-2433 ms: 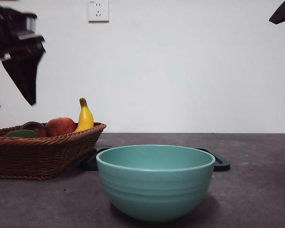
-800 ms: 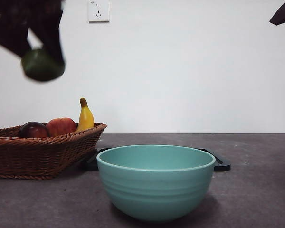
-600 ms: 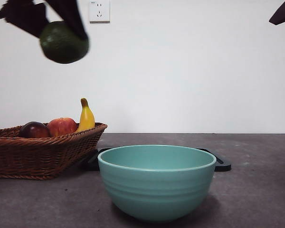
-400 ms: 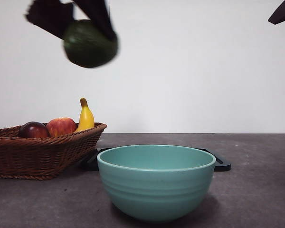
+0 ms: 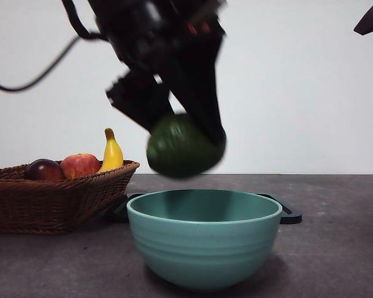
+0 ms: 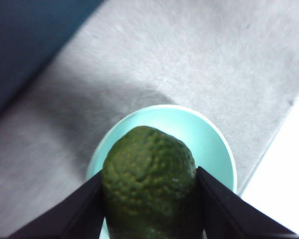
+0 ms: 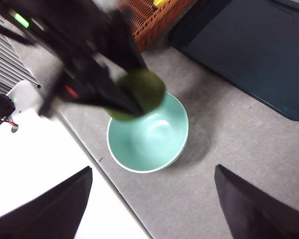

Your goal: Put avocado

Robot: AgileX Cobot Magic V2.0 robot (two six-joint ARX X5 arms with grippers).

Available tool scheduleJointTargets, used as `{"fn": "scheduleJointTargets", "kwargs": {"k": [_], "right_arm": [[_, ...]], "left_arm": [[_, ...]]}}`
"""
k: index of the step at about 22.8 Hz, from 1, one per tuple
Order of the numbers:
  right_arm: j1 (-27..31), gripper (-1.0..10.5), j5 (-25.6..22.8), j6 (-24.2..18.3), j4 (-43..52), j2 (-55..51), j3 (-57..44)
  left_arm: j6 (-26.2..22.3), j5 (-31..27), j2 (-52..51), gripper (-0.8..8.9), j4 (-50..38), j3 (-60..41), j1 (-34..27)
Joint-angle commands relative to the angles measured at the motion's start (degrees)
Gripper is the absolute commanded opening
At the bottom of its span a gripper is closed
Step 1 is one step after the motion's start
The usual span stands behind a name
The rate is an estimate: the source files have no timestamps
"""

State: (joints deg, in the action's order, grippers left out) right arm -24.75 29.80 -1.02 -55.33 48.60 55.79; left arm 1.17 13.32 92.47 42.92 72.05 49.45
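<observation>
Above the bowl: we see the avocado (image 5: 181,148) hanging just over the teal bowl (image 5: 204,239).
Left gripper (image 6: 148,199): clamped on the avocado's two sides.
Avocado axis: long axis runs out from between the jaws.
Right gripper (image 7: 152,204): spread wide, holding nothing, well apart.
Writing: we read none.
Surface: grey table (image 5: 336,248), white wall behind.
Nearby: wicker basket (image 5: 50,202) of fruit, dark tray (image 7: 249,55).

The bowl (image 5: 204,239) lies open below the avocado (image 5: 181,148) held in the left pincer (image 6: 149,199); a basket (image 5: 56,197) stands beside the bowl, a dark tray (image 7: 249,47) seemingly just behind it.
</observation>
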Motion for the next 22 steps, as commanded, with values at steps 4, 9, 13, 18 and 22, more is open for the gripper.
{"fn": "scheduleJointTargets", "kwargs": {"k": [4,9,13,18,22], "right_arm": [[-0.3,3.9,-0.1,0.6,0.4,0.4,1.2],[-0.3,3.9,0.0,0.6,0.4,0.4,1.2],[-0.3,3.9,0.0,0.6,0.4,0.4,1.2],[-0.3,3.9,0.0,0.6,0.4,0.4,1.2],[-0.3,3.9,0.0,0.6,0.4,0.4,1.2]], "left_arm": [[-0.4,-3.4,6.7,1.76,-2.0,0.7,3.2],[-0.6,-3.5,9.1,1.83,-3.8,0.7,4.3],[-0.5,-3.5,10.7,2.2,-3.5,0.7,4.3],[-0.5,-3.5,10.7,3.21,-3.5,0.7,4.4],[-0.2,-3.4,10.5,3.2,-3.1,0.8,4.6]]}}
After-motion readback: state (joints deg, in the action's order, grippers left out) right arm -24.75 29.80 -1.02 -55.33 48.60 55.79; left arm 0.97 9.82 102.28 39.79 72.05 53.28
